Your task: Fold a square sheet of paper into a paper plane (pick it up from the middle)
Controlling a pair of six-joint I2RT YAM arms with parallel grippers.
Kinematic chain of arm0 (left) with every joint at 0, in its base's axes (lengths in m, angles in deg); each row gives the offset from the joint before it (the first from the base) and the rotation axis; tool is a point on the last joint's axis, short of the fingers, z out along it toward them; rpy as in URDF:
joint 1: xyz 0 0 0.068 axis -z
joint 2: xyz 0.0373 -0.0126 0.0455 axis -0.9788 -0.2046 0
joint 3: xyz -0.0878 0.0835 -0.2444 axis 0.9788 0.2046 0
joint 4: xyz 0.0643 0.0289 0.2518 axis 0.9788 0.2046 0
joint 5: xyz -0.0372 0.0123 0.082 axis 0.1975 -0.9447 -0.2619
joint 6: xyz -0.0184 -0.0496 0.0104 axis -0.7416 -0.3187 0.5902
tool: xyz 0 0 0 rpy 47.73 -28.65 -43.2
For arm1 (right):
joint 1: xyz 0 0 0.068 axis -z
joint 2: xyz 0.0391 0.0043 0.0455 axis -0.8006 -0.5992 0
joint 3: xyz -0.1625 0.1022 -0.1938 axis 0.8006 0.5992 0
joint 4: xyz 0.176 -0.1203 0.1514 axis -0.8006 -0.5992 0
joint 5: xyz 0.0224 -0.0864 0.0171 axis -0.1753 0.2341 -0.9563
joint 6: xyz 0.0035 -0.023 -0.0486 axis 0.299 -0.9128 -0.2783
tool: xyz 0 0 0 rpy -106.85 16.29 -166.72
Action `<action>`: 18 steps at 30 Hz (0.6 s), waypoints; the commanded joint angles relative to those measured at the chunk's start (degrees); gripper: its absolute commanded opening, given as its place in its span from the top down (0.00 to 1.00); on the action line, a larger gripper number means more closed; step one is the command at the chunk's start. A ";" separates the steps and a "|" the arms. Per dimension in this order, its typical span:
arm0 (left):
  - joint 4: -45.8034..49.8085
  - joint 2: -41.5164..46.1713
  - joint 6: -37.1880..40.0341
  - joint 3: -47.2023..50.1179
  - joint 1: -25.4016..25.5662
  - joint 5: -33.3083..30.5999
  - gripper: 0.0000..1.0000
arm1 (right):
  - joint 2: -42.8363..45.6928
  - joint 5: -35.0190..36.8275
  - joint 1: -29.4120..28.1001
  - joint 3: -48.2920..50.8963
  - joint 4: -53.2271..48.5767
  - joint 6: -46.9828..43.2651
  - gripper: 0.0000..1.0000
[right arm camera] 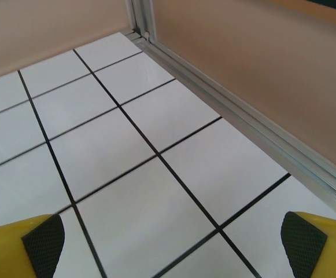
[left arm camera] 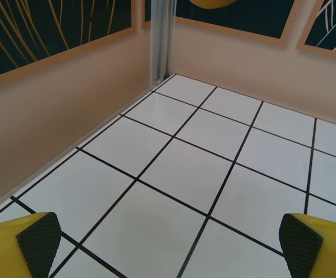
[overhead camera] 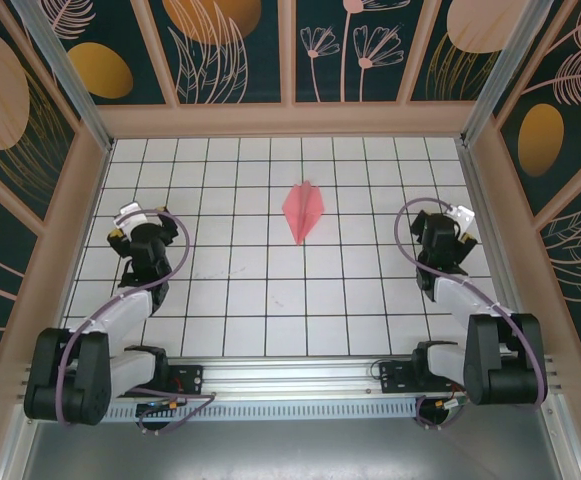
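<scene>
Paper plane (overhead camera: 303,210) is down on the white gridded desk (overhead camera: 270,300), lying flat near the centre line and toward the far wall. Its ridge runs lengthwise and its long taper points back toward the arm bases. Left tool (overhead camera: 128,222) hangs over the desk's left side, right tool (overhead camera: 457,222) over the right. The plane sits between them, well apart from both.

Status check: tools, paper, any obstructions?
Left tool open, empty. Right tool open, empty. Paper plane folded, lying mid-table, apart from both. No obstruction seen.
</scene>
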 commanded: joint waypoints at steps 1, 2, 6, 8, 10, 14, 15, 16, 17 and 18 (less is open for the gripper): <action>-12.83 -3.28 4.10 2.92 -2.12 6.26 0.01 | -1.65 -4.02 1.43 2.94 13.41 -4.38 0.01; -15.10 -4.43 4.65 3.61 -2.53 7.66 0.01 | -2.18 -4.93 1.43 3.84 15.75 -5.15 0.01; -27.18 -9.10 7.68 6.90 -3.58 13.80 0.01 | -5.56 -9.35 1.67 6.23 24.09 -7.96 0.01; -28.79 -9.97 9.12 6.70 -3.82 16.96 0.01 | -7.45 -11.43 1.65 6.70 27.23 -8.86 0.01; -31.80 -11.49 9.72 7.00 -4.02 18.83 0.01 | -8.93 -13.69 1.77 6.57 29.66 -9.88 0.01; -36.06 -16.60 10.05 6.31 -4.49 21.49 0.02 | -10.72 -18.55 2.80 6.11 32.12 -10.56 0.01; -36.64 -17.71 10.12 6.06 -4.65 21.98 0.02 | -10.82 -19.97 2.89 6.15 32.52 -10.51 0.01; -36.64 -18.72 10.16 5.69 -4.74 22.43 0.01 | -10.95 -21.41 3.00 6.43 33.56 -10.59 0.01; -37.30 -19.02 10.38 5.79 -4.83 23.00 0.02 | -11.01 -22.44 2.97 6.81 34.60 -10.66 0.01; -36.99 -18.70 10.31 5.95 -4.86 23.27 0.01 | -11.32 -23.57 2.97 7.42 36.36 -10.67 0.01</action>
